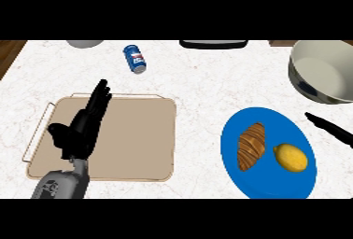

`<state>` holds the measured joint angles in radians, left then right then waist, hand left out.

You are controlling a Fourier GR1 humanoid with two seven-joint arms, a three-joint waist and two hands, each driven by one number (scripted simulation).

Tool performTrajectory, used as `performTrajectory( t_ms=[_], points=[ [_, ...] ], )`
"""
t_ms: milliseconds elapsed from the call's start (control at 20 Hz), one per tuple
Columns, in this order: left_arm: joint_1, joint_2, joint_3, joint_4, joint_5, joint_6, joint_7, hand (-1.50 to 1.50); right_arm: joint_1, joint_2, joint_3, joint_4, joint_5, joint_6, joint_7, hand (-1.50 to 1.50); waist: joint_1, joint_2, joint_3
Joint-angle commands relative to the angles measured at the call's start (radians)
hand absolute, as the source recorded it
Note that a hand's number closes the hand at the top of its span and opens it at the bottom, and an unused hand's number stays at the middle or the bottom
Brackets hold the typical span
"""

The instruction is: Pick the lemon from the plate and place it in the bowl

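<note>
A yellow lemon point(291, 157) lies on the right half of a blue plate point(267, 186), beside a brown croissant point(251, 145). The grey bowl point(324, 70) stands at the far right, beyond the plate. Only black fingers of my right hand point(332, 129) show, coming in from the right edge just above and right of the plate, apart from the lemon. My left hand point(82, 126) rests open over the tan tray, fingers straight and pointing away from me.
A tan tray point(138, 140) with wire handles lies at the left. A blue can point(135, 59) lies on its side at the back. A grey round object point(85, 44) and a dark flat object point(214, 44) sit at the far edge.
</note>
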<state>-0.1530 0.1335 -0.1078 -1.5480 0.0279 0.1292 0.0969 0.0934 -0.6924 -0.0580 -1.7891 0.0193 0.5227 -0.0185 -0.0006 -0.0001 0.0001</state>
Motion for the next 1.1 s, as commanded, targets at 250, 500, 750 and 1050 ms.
performTrajectory(
  t_ms=[250, 500, 750, 1050],
  points=[
    [0.014, -0.006, 0.021, -0.005, -0.021, -0.026, 0.003, 0.0, -0.005, 0.059, -0.11, 0.093, -0.056, 0.147, -0.101, -1.5, -0.001, 0.0, 0.0],
    [0.009, -0.056, 0.0, 0.011, -0.062, -0.003, -0.011, 0.0, -0.037, 0.145, -0.105, 0.139, 0.013, 0.152, -0.116, -1.5, -0.001, 0.0, 0.0],
    [-0.033, -0.087, 0.011, 0.062, -0.09, 0.029, -0.021, 0.0, 0.082, 0.172, -0.138, 0.039, -0.029, 0.211, -0.052, -1.5, -0.005, 0.0, 0.0],
    [0.048, -0.059, 0.029, -0.061, -0.061, -0.031, 0.024, 0.0, -0.04, 0.202, -0.158, 0.224, 0.06, 0.24, -0.123, -1.5, 0.002, 0.0, 0.0]
  ],
)
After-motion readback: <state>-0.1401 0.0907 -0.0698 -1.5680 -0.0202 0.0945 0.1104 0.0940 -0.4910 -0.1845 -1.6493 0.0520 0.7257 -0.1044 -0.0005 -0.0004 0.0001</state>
